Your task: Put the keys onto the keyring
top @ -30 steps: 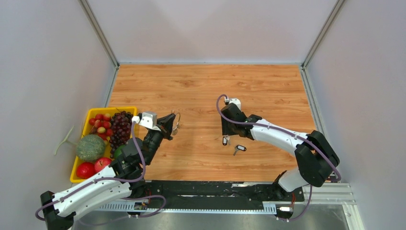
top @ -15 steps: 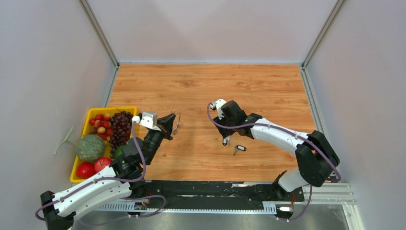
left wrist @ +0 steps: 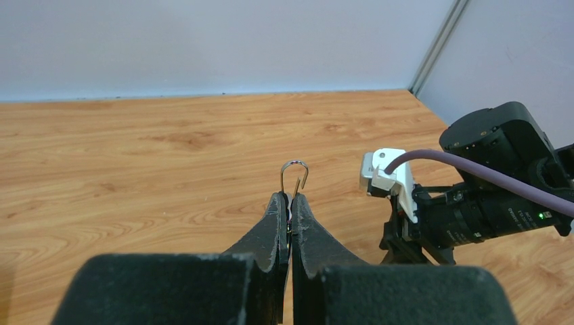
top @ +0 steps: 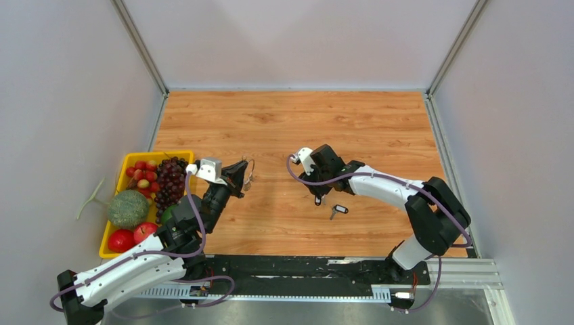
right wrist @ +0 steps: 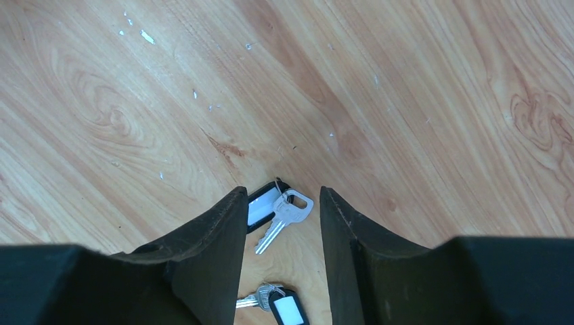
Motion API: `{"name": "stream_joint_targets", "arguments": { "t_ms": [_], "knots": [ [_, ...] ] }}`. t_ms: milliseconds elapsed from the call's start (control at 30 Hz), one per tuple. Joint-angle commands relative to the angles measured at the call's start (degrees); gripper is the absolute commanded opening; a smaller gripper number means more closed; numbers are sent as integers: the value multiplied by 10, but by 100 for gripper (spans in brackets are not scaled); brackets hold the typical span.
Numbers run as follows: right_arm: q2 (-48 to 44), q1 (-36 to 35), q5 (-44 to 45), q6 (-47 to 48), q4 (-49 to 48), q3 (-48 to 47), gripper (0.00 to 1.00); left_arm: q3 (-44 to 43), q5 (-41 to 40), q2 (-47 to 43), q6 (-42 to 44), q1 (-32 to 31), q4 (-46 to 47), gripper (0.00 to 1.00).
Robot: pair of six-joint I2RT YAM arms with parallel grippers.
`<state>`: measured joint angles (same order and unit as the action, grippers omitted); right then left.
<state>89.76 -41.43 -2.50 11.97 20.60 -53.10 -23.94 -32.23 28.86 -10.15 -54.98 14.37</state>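
Four things mattered here, plus one that didn't; we took them L to R across the table [top: 379, 128]. Far L sat a yellow fruit tray [top: 152, 154], well apart from the job & no part of it.

Next, the L gripper [left wrist: 289, 198] was raised off the table w/ its jaws clenched tight on the keyring [left wrist: 295, 162]. Only a narrow loop of wire poked up past the tips, and one side looked to have an open end. We couldn't tell from these views whether any keys already hung on it.

Centre-R, the R gripper [right wrist: 282, 195] pointed down w/ jaws released, one finger each side of the nearer key [right wrist: 284, 208]. That key lay flat on the table, black tag & silver blade together, touching neither finger as far as we could see. The second key [top: 340, 209] lay just to its R in the top view.

Our judgement was that the step in hand was the pick-up of the nearer key. To do it well, we reckoned the R gripper had to come straight down, centre on the black tag rather than the thin blade, & close only once both tips met the table, since a flat key slips out easily. Its hole needed to stick clear of the jaws so the wire end could thread it. Risks were nudging the second key, or pinching the tag skew so the hole faced away from the L side.
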Motion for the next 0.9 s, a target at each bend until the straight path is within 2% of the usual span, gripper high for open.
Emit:
{"name": "stream_joint_targets", "arguments": {
  "t_ms": [0, 333, 867],
  "knots": [
    [6, 1, -18, 21, -14, 1, 46, 2, -6, -4, -3, 2, 18, 0],
    [32, 1, 2, 18, 1, -7, 44, 2, -8, -1, -2, 2, 18, 0],
    [43, 12, 4, 9, 12, -13, 28, 2, -8, 3, -1, 1, 20, 0]
  ]
}}
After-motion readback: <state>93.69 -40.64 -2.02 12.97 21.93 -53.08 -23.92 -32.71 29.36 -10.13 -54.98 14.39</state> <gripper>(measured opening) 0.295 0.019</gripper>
